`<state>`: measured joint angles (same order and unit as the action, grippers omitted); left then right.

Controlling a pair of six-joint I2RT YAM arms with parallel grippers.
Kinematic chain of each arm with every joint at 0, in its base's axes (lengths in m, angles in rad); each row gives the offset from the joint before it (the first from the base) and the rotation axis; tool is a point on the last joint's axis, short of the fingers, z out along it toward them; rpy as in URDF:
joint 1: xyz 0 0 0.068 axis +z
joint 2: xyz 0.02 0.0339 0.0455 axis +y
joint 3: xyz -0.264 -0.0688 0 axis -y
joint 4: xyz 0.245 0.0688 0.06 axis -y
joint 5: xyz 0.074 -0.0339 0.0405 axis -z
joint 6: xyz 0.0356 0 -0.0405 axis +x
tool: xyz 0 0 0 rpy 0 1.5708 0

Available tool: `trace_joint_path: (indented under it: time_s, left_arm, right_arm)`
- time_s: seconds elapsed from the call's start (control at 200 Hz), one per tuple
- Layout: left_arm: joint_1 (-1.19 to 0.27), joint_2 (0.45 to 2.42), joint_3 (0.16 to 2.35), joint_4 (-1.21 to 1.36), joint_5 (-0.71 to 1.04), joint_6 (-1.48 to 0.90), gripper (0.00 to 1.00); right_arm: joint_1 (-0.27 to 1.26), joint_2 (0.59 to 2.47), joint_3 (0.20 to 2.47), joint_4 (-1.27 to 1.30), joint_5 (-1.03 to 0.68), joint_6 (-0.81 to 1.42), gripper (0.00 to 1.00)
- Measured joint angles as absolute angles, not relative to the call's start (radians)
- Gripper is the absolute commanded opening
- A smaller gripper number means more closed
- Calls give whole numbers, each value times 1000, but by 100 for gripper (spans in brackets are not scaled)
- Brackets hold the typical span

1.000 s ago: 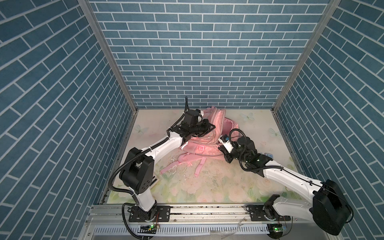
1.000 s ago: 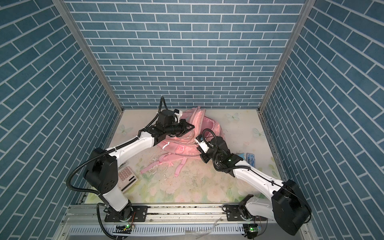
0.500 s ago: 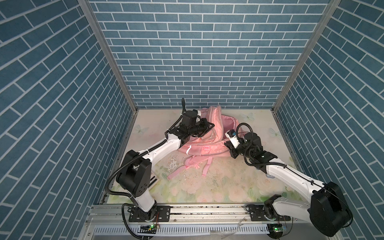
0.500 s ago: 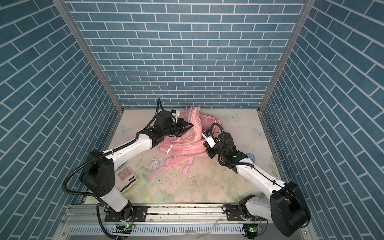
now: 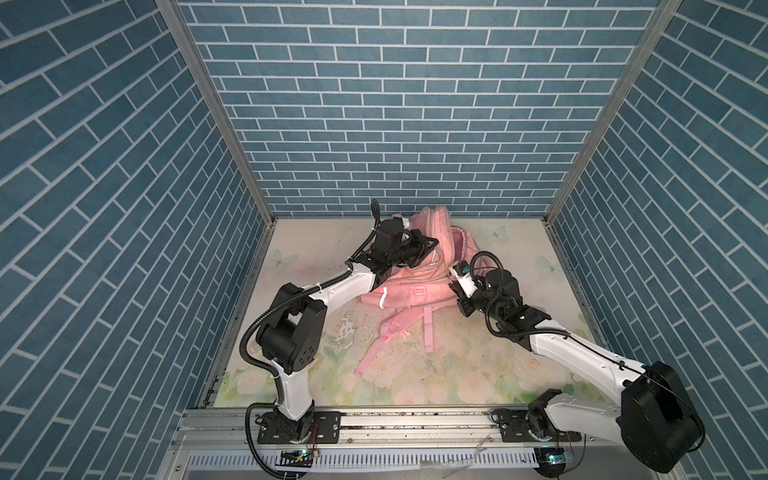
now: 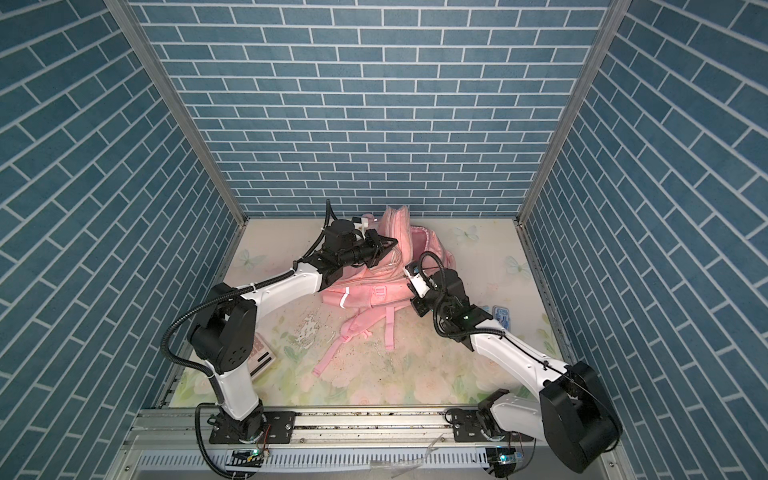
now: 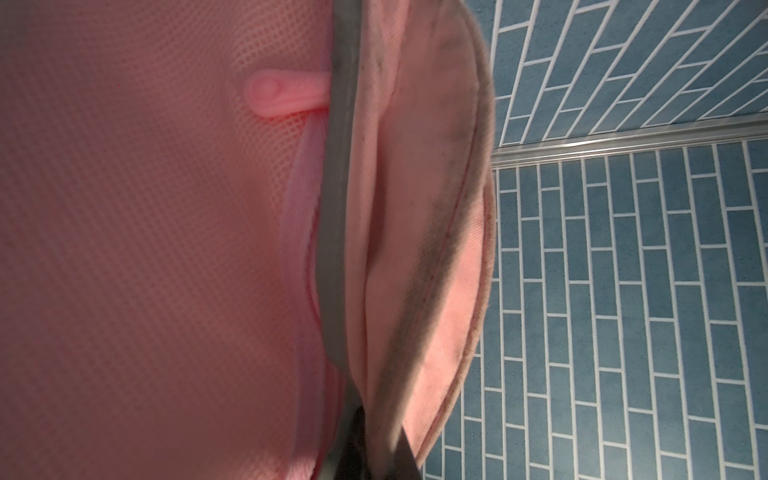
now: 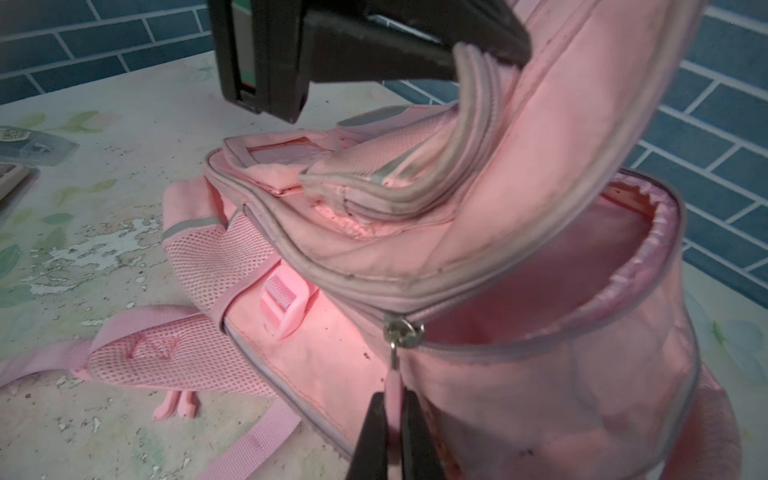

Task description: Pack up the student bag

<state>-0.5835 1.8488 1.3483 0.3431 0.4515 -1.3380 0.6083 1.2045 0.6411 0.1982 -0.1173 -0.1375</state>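
The student bag [image 5: 399, 291] [image 6: 365, 296], a soft pink backpack, lies at the back middle of the table in both top views, straps trailing forward. My left gripper [image 5: 434, 242] [image 6: 392, 242] [image 7: 374, 451] is shut on the piped edge of its front flap and holds the flap raised; it also shows in the right wrist view as the left gripper [image 8: 478, 54]. My right gripper [image 5: 453, 286] [image 6: 410, 291] [image 8: 392, 411] is shut on the pink zip pull [image 8: 392, 384] at the bag's right side. The main compartment [image 8: 582, 266] gapes open.
A calculator [image 6: 261, 353] lies beside the left arm's base. A small blue case [image 6: 500, 315] sits behind the right forearm. A clear case [image 8: 33, 145] lies on the floral table cover [image 5: 415, 374]. Brick walls close in three sides.
The bag and its straps have slid to the right, and the flap stands higher. My right gripper has moved right and back with the zip pull. Both grips are unchanged.
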Motion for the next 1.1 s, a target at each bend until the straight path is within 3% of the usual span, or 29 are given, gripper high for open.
trace_joint_path:
  time_s: [0.33,0.6,1.1]
  left_arm:
    - [-596,1888,1454,373,416,-1354,0]
    - [-599,1936,1536,357,443,-1353,0]
    - [-593,1946,1567,302,513,-1271,0]
  right_arm:
    - [649,1290,614,384,-18,-48,0]
    - [693,1409,612,514,-98,-49,0]
    - [707,1534,678,523,-230,-49,0]
